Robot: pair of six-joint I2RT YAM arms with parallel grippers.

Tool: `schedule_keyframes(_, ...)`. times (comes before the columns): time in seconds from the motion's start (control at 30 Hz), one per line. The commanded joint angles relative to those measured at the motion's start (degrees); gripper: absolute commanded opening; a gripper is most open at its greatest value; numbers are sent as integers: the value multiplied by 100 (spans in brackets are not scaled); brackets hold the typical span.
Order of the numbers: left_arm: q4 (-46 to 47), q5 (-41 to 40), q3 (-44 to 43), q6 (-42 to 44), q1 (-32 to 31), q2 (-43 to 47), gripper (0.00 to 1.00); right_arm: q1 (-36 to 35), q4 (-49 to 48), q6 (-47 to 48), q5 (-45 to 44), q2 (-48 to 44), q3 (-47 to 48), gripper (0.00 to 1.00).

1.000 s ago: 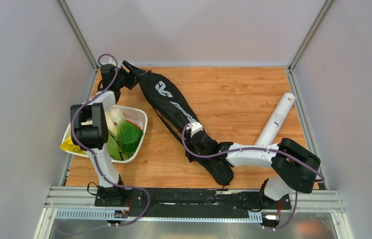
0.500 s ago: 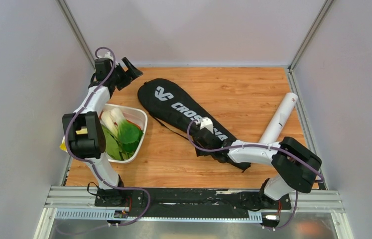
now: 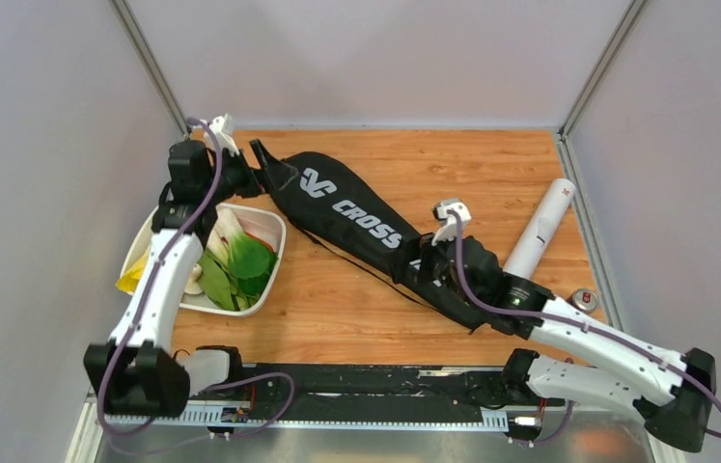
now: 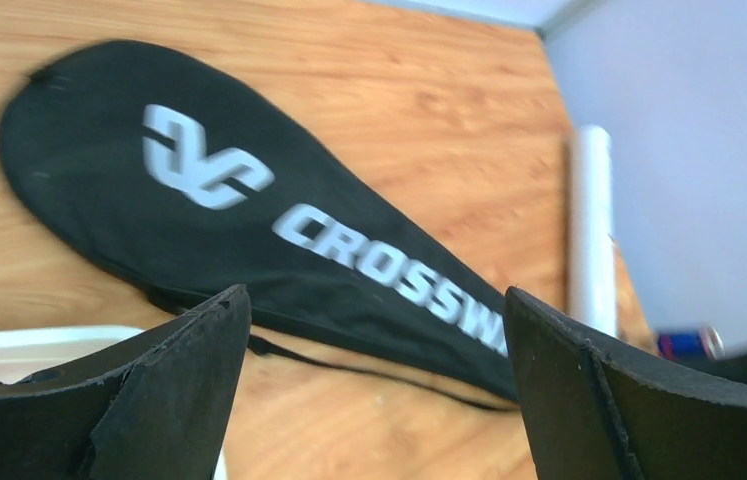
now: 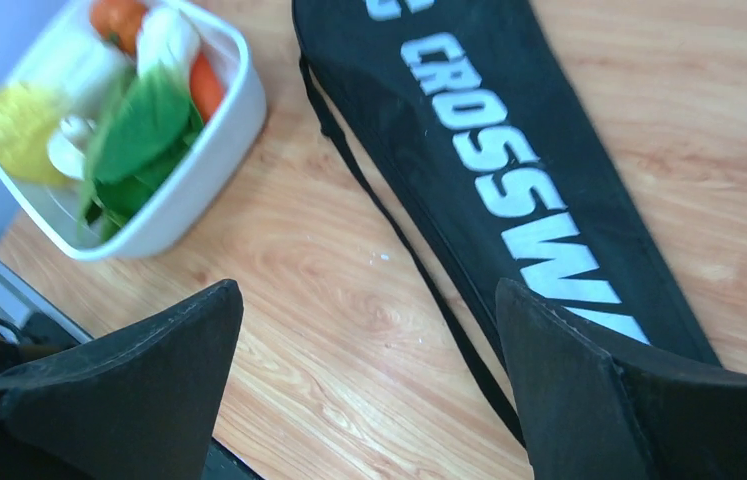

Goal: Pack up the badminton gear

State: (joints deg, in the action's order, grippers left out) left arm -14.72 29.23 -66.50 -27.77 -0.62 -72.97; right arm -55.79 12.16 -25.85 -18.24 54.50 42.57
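Racket bag [image 3: 356, 224], one, black, lies diagonally from the far-left corner toward the near middle of the table [image 3: 491, 164]. Bare wood shows to its far right. One white tube [image 3: 541, 230] lies along the right edge, with one small can [image 3: 583, 299] just near of it. One tray [image 5: 211, 150] sits left. Left gripper [image 4: 374, 300] and right gripper [image 5: 369, 290] both gape, holding nothing.
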Motion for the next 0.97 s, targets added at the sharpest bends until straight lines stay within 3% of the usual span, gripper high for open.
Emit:
schedule_keyframes(0.0, 289, 745, 843, 212, -475, 1362, 100, -28, 567, -131, -760, -831, 264, 100)
schedule_keyframes(0.17, 560, 807, 2042, 24, -744, 2779, 100, -28, 793, -206, -899, -1512, 279, 100)
schedule_keyframes(0.37, 513, 586, 2841, -134, -743, 4241, 100, -29, 950, -188, -783, -1931, 257, 100)
schedule_keyframes(0.93, 422, 456, 3060, -474, -746, 4637, 100, -28, 1020, -223, -801, -2244, 281, 100)
